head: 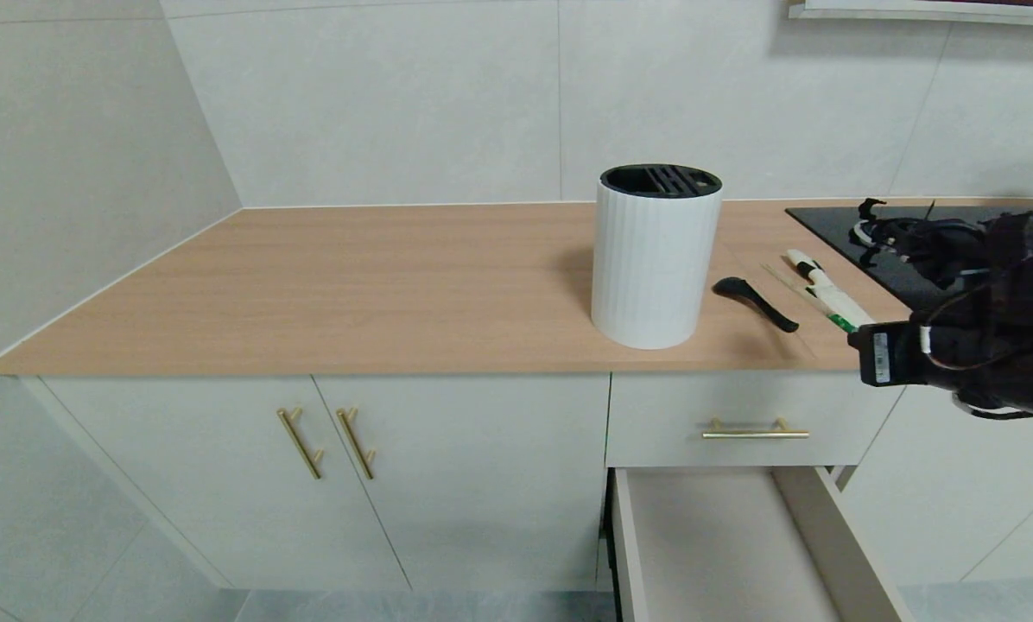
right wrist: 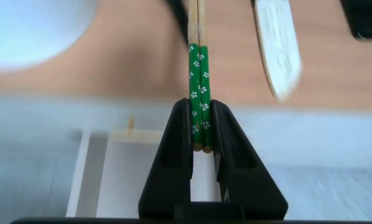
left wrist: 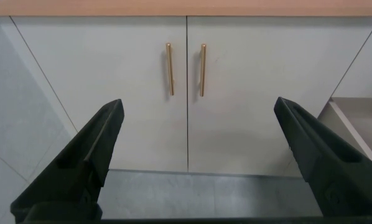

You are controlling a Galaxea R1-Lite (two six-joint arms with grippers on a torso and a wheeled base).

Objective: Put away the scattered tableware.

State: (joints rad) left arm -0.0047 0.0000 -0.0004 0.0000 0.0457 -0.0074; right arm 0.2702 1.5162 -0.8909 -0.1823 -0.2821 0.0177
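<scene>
Wood-grain worktop (head: 352,285), matt, smooth. White holder (head: 655,268): ribbed plastic, matt; blk slotted top. Chopsticks (right wrist: 198,74): pale bare wood w/ green painted ends, white flower print, slight gloss. Right tool (right wrist: 199,118): blk matt plastic. Cupboard doors (head: 223,492) smooth, matt white; handles (head: 301,442) brushed gold-tone metal. Hob (head: 827,226) glossy blk glass. Wall tiles (head: 378,95) smooth, faint sheen.

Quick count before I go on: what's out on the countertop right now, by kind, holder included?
green-tipped chopsticks: 0
white utensil: 1
black utensil: 1
white ribbed holder: 1
Total: 3
</scene>
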